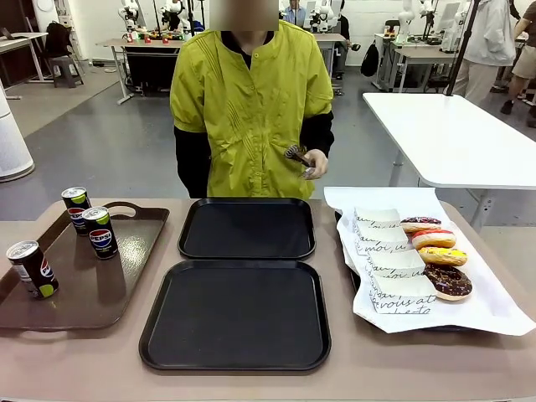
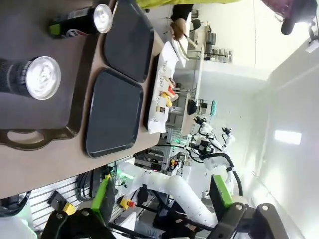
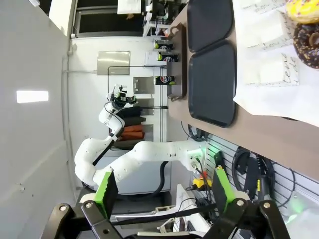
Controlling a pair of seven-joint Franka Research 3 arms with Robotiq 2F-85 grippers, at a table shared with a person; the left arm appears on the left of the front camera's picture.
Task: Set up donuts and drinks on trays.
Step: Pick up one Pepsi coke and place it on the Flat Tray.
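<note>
Left jaws: spread wide, nothing between the green pads (image 2: 103, 199). They hang off the table's (image 1: 109, 352) left end, looking across it.

Right jaws: also spread wide, nothing between their pads (image 3: 107, 191), off the table's right end.

Drinks: three cans stand upright on the brown tray (image 1: 84, 293) at the table's left. Two stand close together toward the far side, one (image 1: 75, 208) behind the other (image 1: 100, 232). The third (image 1: 32, 268) stands alone at the tray's near-left side.

Trays: two black ones mid-table, the smaller far tray (image 1: 247, 228) just behind the larger near tray (image 1: 235, 314). Their edges nearly meet.

Donuts: four in a row on white paper (image 1: 494, 310) at the table's right, apart from the black trays. From far to near: dark-glazed (image 1: 420, 224), pink-red (image 1: 432, 239), yellow (image 1: 442, 256), chocolate-sprinkle (image 1: 447, 281). A row of four white boxes (image 1: 395, 265) with black script lies just beside them, on the side nearer the trays.

Person: stands at the far side. One hand (image 1: 316, 164) holds tongs (image 1: 296, 154) above the table's far edge.
</note>
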